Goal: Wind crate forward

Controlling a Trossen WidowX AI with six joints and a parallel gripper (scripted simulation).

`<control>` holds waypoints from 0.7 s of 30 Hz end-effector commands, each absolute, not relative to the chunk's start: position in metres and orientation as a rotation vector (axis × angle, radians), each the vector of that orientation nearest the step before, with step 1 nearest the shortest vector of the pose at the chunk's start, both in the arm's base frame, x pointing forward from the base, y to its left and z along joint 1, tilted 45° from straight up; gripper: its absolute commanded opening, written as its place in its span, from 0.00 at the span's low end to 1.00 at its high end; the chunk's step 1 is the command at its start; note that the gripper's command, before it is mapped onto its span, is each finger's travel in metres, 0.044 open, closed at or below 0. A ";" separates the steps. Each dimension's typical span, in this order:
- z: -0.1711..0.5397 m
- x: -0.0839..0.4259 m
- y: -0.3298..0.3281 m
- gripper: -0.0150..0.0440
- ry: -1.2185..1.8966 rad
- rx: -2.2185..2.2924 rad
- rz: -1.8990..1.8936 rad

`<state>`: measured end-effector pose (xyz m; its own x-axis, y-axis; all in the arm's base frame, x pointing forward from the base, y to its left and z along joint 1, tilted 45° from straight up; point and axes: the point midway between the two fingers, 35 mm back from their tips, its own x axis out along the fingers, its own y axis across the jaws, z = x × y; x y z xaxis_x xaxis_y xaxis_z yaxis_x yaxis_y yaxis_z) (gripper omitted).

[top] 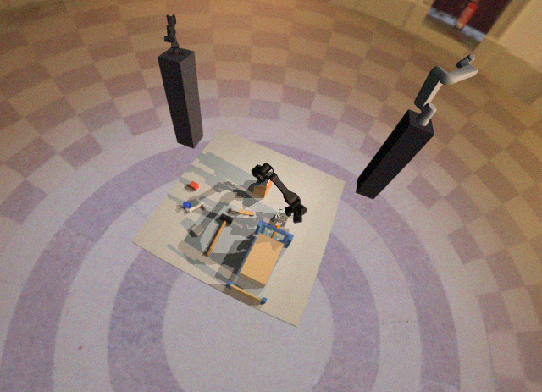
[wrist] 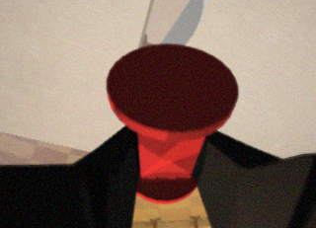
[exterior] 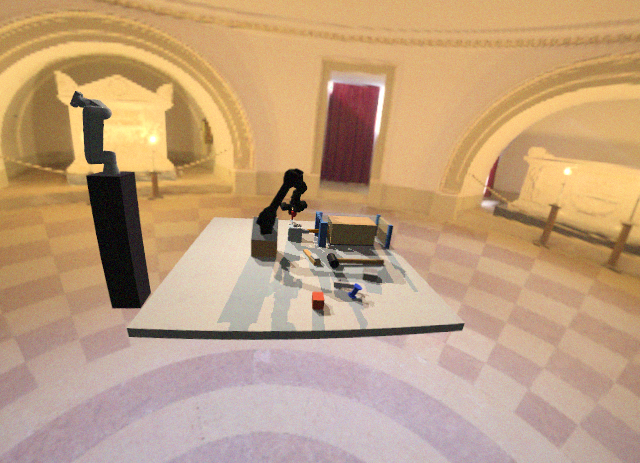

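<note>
My gripper [wrist: 162, 127] is shut on the red knob [wrist: 170, 90] [exterior: 293, 214] of the winch handle, with a black finger on each side of its stem. The knob stands upright over the winch [exterior: 294, 233] [top: 280, 217], a small grey block. Whether the key sits in the winch's hole is too small to tell. An orange strap [exterior: 312, 231] runs from the winch toward the crate. The tan crate [top: 262, 260] [exterior: 352, 232] sits flat in the cubby, its front close behind the blue frame [top: 288, 238] [exterior: 322, 233]; any gap between them cannot be judged.
A black-headed mallet [top: 215, 239] [exterior: 356, 261] and a smaller wooden-handled tool [top: 244, 212] [exterior: 311, 256] lie beside the cubby. A blue knobbed piece [top: 186, 204] [exterior: 355, 291] and a red block [top: 193, 185] [exterior: 317, 300] are farther off. The arm's base stands on a wooden block [exterior: 263, 248].
</note>
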<state>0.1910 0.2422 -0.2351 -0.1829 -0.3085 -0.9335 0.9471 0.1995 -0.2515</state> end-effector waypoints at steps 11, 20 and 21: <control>-0.230 0.159 0.234 0.25 1.270 0.665 -1.341; -0.226 0.150 0.231 0.25 1.270 0.664 -1.341; -0.225 0.149 0.230 0.25 1.270 0.664 -1.341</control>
